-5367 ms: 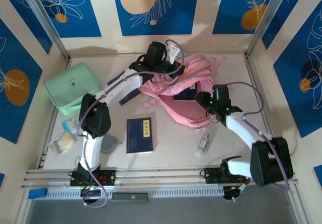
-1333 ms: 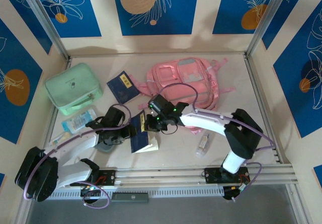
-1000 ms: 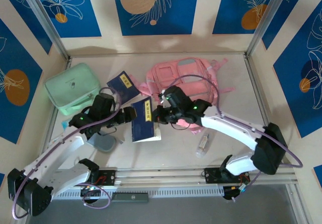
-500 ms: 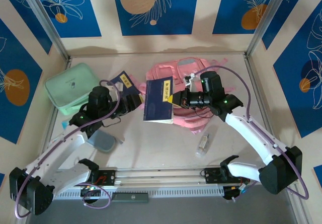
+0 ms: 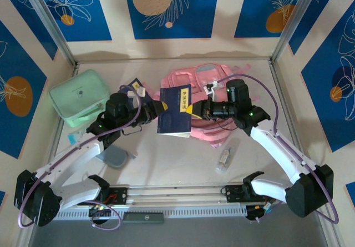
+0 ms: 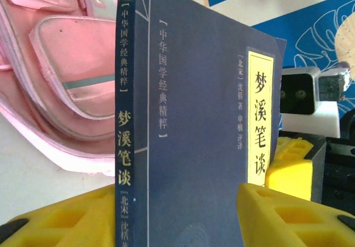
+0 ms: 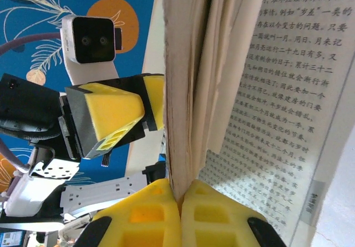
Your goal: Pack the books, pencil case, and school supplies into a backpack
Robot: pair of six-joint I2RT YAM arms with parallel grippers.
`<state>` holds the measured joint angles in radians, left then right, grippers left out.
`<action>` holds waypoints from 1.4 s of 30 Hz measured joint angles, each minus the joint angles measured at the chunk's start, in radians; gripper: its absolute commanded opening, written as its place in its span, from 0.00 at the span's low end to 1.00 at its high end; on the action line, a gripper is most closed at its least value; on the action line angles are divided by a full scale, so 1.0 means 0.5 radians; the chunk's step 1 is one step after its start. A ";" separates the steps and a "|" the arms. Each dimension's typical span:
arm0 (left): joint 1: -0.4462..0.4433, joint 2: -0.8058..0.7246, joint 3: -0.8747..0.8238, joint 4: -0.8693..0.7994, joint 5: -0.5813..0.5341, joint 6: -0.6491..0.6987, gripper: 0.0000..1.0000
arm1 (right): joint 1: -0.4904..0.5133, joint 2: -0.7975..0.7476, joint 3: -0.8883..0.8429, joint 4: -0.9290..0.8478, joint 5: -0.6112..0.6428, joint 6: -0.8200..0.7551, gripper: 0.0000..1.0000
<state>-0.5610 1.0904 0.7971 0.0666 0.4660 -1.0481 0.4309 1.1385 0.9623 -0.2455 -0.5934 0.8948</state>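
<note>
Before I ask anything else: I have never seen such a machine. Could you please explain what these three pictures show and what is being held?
These are two robot arms bolted at the near edge of a table. The wide picture is taken from above and behind them; the other two come from a small camera on each wrist.

The right hand is shut on the edge of a dark blue book, holding it near the pink backpack. The left hand has its yellow fingers on either side of that book's spine; whether they pinch it, I cannot tell.

On the table also lie a mint-green case, a second dark blue book, a grey-blue pouch and a small clear bottle.
</note>
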 measured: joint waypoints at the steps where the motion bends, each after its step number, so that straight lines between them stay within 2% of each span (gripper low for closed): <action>1: -0.002 0.010 0.000 0.018 0.004 -0.018 0.42 | -0.007 -0.001 -0.005 -0.001 -0.003 -0.001 0.00; 6: -0.010 0.014 0.000 0.064 0.008 -0.055 0.16 | -0.061 -0.005 -0.027 -0.018 -0.024 -0.009 0.00; 9: -0.016 0.014 0.000 0.111 0.021 -0.082 0.05 | -0.080 -0.005 -0.031 -0.045 -0.034 -0.028 0.13; 11: -0.024 0.018 0.000 0.143 0.032 -0.105 0.00 | -0.092 -0.005 -0.031 -0.072 -0.036 -0.065 0.30; 17: -0.028 0.108 0.001 0.309 0.049 -0.182 0.00 | -0.158 -0.065 -0.063 -0.198 -0.024 -0.105 0.89; 19: -0.037 0.156 0.007 0.379 0.047 -0.214 0.00 | -0.185 -0.091 -0.090 -0.219 -0.034 -0.089 1.00; 26: -0.150 0.291 0.132 0.573 0.047 -0.299 0.00 | -0.179 -0.070 -0.179 -0.151 -0.121 0.038 0.99; 31: -0.169 0.321 0.158 0.716 0.035 -0.359 0.00 | -0.201 -0.056 -0.204 -0.128 -0.134 0.062 0.99; 37: -0.175 0.364 0.158 0.816 0.001 -0.421 0.00 | -0.204 -0.059 -0.346 0.169 -0.255 0.246 0.99; 42: -0.175 0.388 0.158 0.869 -0.014 -0.455 0.00 | -0.182 -0.114 -0.370 0.411 -0.329 0.382 0.92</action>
<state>-0.6487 1.2846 0.8761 0.5011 0.4591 -1.2755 0.3401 1.0817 0.7773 -0.0399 -0.7578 1.0859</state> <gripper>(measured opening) 0.118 0.950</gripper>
